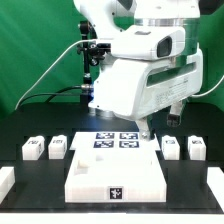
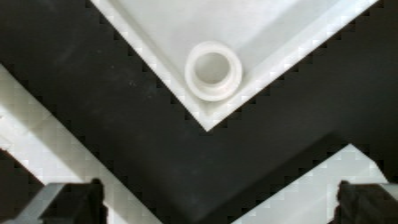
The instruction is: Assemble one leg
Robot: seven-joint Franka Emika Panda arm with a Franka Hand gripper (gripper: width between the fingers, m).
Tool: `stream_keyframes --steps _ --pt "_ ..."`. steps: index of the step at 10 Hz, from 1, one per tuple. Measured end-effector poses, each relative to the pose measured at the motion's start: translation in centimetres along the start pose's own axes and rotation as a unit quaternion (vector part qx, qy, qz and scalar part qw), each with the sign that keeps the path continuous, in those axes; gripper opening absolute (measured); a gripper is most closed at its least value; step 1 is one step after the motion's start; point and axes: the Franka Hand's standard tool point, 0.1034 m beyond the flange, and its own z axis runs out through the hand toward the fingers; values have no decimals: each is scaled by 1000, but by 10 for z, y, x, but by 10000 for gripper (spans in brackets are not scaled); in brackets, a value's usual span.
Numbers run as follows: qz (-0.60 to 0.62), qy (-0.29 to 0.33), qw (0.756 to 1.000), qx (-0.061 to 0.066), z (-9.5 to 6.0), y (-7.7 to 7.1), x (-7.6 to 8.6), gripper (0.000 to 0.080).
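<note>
Four small white legs with marker tags stand on the black table in the exterior view: two on the left (image 1: 33, 147) (image 1: 58, 146) and two on the right (image 1: 170, 145) (image 1: 196, 147). The large white square top (image 1: 115, 172) lies at the front middle. My gripper (image 1: 147, 132) hangs just off the top's near right corner, apart from every leg. In the wrist view my gripper (image 2: 214, 206) is open and empty, with dark fingertips (image 2: 64, 206) at both sides. A corner of the square top with a round socket (image 2: 214, 70) lies ahead. No leg shows in the wrist view.
The marker board (image 1: 113, 140) lies just behind the square top. White blocks sit at the front left edge (image 1: 5, 181) and front right edge (image 1: 216, 180) of the table. Black cables run down behind the arm on the exterior view's left.
</note>
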Motion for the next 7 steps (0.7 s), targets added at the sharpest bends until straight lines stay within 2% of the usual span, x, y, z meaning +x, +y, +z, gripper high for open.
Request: stream_keyframes --steps 7 --pt "0 0 1000 0 0 0 0 650"
